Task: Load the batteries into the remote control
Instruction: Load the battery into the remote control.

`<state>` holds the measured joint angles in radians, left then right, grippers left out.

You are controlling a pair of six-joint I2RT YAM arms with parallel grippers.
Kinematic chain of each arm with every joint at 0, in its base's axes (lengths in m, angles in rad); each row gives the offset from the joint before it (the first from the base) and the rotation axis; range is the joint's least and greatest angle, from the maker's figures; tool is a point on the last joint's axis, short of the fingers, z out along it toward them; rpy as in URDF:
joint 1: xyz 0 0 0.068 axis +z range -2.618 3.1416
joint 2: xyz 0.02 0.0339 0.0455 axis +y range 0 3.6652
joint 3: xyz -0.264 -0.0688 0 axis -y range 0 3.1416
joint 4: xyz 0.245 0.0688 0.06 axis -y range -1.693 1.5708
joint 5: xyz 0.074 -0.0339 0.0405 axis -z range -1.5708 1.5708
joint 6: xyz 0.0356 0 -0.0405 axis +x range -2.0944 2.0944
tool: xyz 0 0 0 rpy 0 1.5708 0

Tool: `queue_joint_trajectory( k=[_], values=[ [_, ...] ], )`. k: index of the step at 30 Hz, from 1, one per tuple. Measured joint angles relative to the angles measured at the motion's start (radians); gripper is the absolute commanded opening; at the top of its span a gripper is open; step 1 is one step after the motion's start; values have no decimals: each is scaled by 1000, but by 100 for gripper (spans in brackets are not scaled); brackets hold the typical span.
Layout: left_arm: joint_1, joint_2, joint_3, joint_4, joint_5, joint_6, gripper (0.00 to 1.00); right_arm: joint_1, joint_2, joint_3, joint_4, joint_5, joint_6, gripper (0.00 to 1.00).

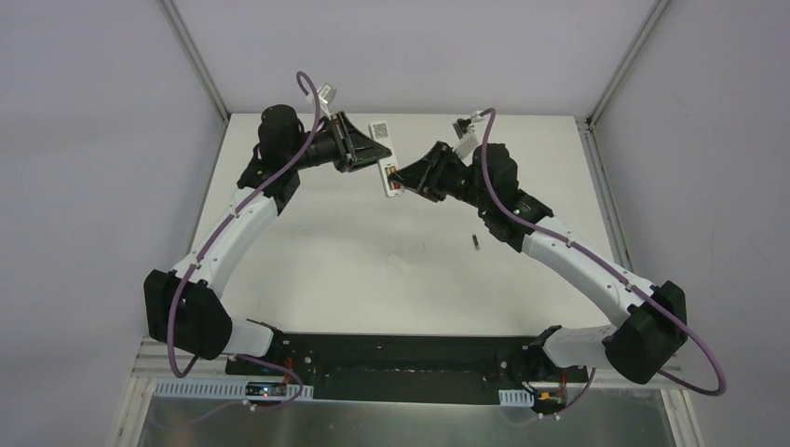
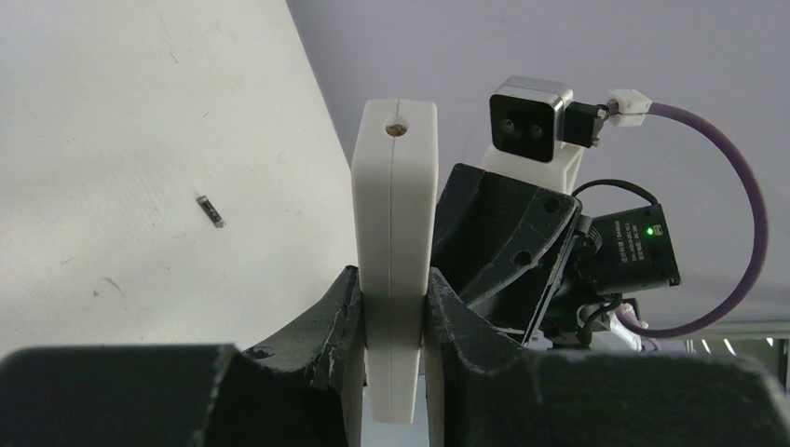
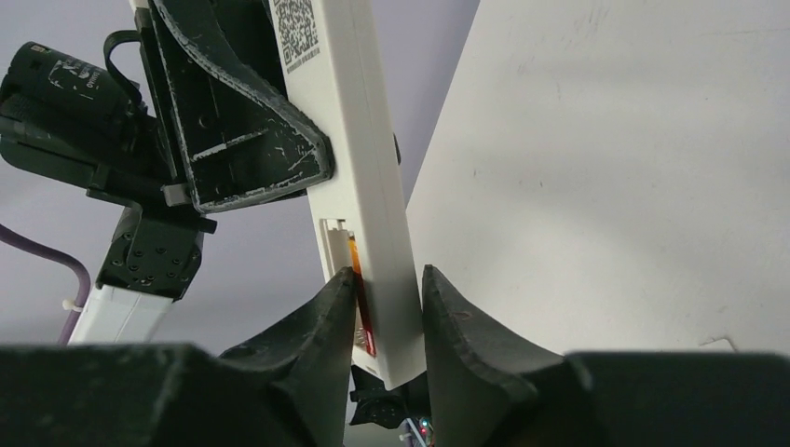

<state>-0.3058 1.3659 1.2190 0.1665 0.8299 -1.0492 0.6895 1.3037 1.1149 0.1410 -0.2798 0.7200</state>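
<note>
The slim white rectangular remote control (image 1: 383,131) is held above the far middle of the white table (image 1: 307,242), pinched across its thickness by the left gripper (image 2: 393,293). In the overhead view its long axis is laid far-to-near, with the code-label end pointed at the far edge. The nearer, open-compartment end is clamped by the right gripper (image 3: 389,298), and a red-orange cylindrical battery (image 3: 360,307) is seated there. A dark grey cylindrical battery (image 1: 474,244) is seen lying on the table, well apart.

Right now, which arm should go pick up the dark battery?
Right. The left gripper is clamped on the remote control, holding it aloft. The dark battery lies on the right arm's side, nearer the right gripper.
</note>
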Motion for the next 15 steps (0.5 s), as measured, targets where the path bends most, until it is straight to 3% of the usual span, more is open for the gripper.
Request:
queue_joint_trajectory(
  k=[2,7,12,15],
  values=[
    [0,3,0,-1,0,2,0,0,6,8,-4,-2,-8,30],
    [6,6,0,-14,0,4,0,0,14,9,-7,-2,-19,44],
    [6,9,2,-14,0,10,0,-12,14,11,-19,-12,-27,26],
    [7,17,5,-14,2,1,0,-21,14,14,-20,-33,-40,32]
  ],
)
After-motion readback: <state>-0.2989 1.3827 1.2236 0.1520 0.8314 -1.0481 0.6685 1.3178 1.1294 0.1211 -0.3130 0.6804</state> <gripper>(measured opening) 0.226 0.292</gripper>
